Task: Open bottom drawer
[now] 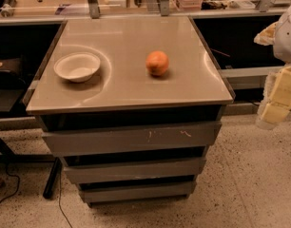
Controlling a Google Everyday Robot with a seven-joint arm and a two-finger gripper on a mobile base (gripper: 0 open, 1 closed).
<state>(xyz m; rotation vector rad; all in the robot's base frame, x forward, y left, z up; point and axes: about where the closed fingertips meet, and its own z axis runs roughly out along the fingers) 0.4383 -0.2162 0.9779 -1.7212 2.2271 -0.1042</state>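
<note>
Our pale yellowish robot gripper (277,99) hung at 3 o'clock in the view, well apart from the grey drawer cabinet (131,139). We could not tell how far open it was, and it touched nothing that we could see. The bottom drawer (136,191), the lowest plain grey flat front of three, sat at 6 o'clock, near the speckled floor (250,184), and looked closed. On the glossy cabinet top (126,91), a white round bowl (77,66) stood at 10 o'clock and an orange round fruit (157,63) at 12 o'clock. We judged the task not yet begun: approaching, gripping and pulling were all left.
</note>
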